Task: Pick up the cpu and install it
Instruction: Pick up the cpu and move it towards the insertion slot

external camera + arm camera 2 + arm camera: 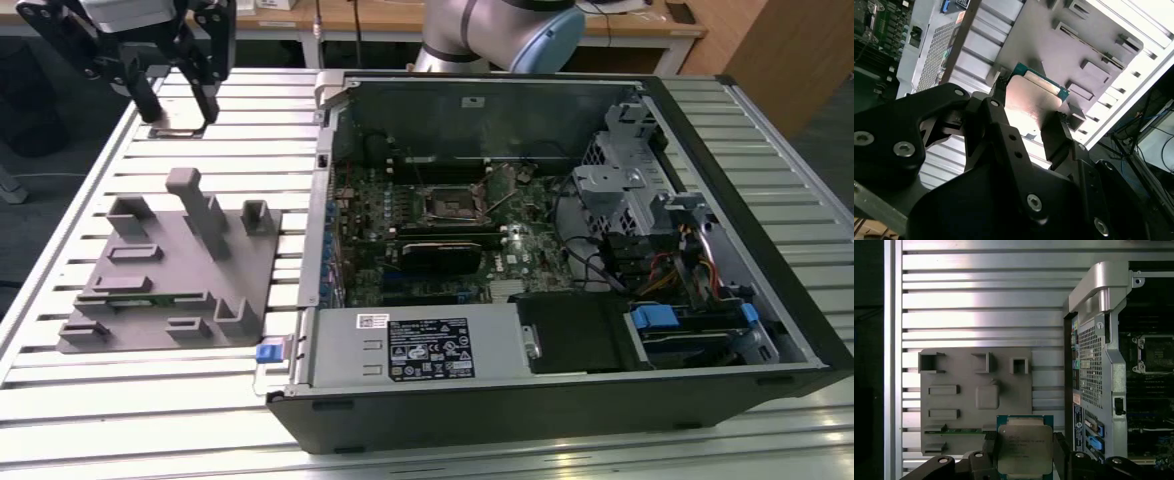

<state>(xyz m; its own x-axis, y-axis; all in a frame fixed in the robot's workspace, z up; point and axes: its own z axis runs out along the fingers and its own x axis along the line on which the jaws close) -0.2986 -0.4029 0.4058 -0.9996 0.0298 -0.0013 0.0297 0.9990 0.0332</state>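
Currently: gripper (1025, 444) clamped on cpu (1021, 454), fingers on two opposite edges. Chip held above slatted table (160, 400), near grey fixture tray (174, 290), well apart from computer case (534, 420). Step judged: pickup done, install not. Socket (451, 203) appears vacant; seating would call for level chip, matched corners. Lid print not legible; power supply (414, 345) label likewise.

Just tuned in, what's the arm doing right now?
The gripper is shut on the cpu, clamping it by two opposite edges above the slatted table, near the grey fixture plate. The open computer case sits on the exterior view's right. The cpu is not yet in the motherboard socket.
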